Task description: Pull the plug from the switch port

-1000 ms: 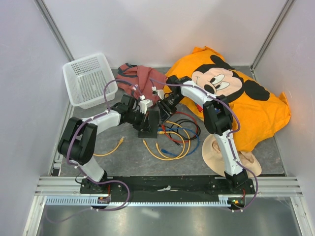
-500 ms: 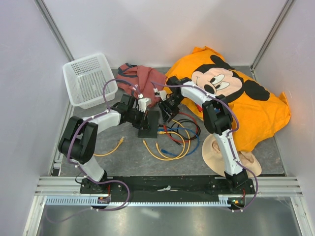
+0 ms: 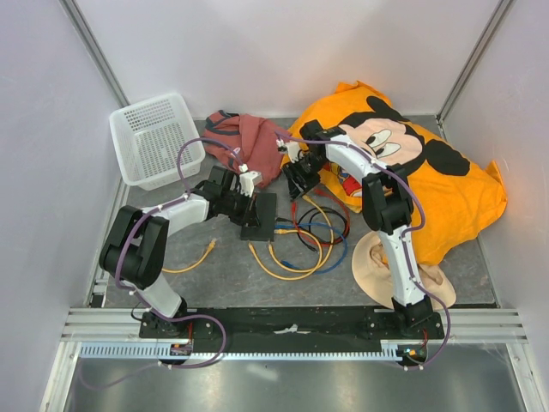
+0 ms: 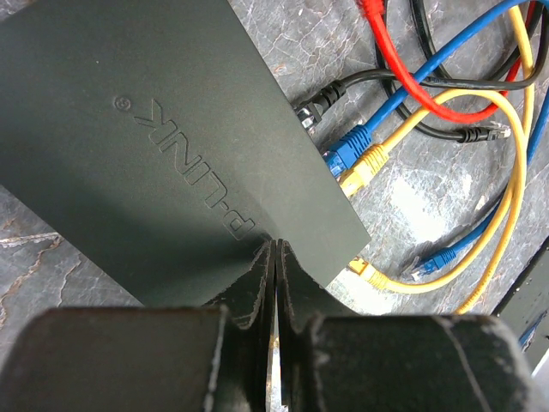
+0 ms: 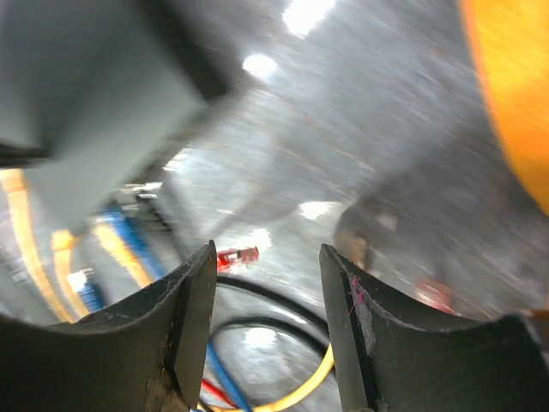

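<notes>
The flat black switch [image 3: 259, 216] lies on the grey table and fills the left part of the left wrist view [image 4: 171, 146]. My left gripper [image 3: 250, 201] is shut, its tips [image 4: 274, 249] pressed on the switch's top near one corner. Black [image 4: 313, 107], blue [image 4: 347, 146] and yellow [image 4: 369, 163] plugs sit along the switch's socket edge. A red plug [image 4: 375, 10] lies free, away from that edge, and shows on the table in the right wrist view [image 5: 238, 256]. My right gripper [image 3: 298, 183] is open and empty [image 5: 266, 283], above the cables just beyond the switch.
A tangle of red, blue, yellow and black cables [image 3: 307, 233] lies right of the switch. A white basket [image 3: 154, 137] stands far left, a red cloth [image 3: 244, 137] to the right of it, an orange Mickey cushion [image 3: 420, 180] at right, a beige hat [image 3: 390, 266] near right.
My right gripper has drawn back from the switch toward the far right. The cables have shifted with it. The left gripper has stayed on the switch.
</notes>
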